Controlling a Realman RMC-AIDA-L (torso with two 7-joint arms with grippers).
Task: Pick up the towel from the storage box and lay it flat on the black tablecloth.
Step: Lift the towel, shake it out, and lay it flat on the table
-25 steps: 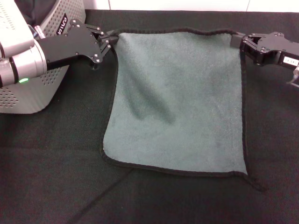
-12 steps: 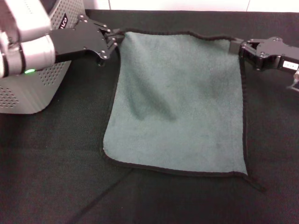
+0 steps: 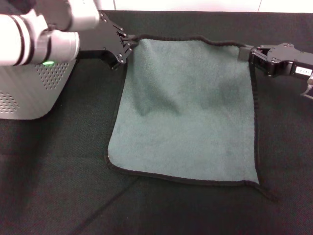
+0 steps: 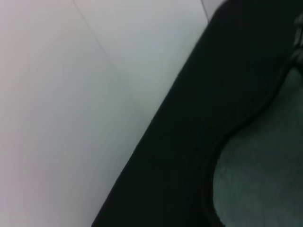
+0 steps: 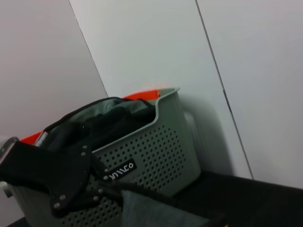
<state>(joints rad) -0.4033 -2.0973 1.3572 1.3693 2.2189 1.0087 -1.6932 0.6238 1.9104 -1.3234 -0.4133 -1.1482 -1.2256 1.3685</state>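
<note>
The grey-green towel (image 3: 190, 112) is spread on the black tablecloth (image 3: 58, 186), with its near edge lying flat and a soft wrinkle left of its middle. My left gripper (image 3: 128, 45) is shut on the far left corner. At the far right corner, my right gripper (image 3: 246, 52) is shut on the dark edging. The far edge stretches between them. The left wrist view shows the towel's far edge (image 4: 265, 175) held above the cloth (image 4: 189, 142). The grey perforated storage box (image 3: 34, 93) stands at the left, beside my left arm.
In the right wrist view the storage box (image 5: 156, 151) holds more dark and grey-green cloth, with a white wall (image 5: 246, 71) behind it. The wall also runs along the table's far edge (image 3: 195, 5). Black cloth stretches in front of the towel.
My left arm has swung farther back and to the right, carrying the towel's far left corner with it. The right gripper has shifted slightly. The towel's near edge has stayed put.
</note>
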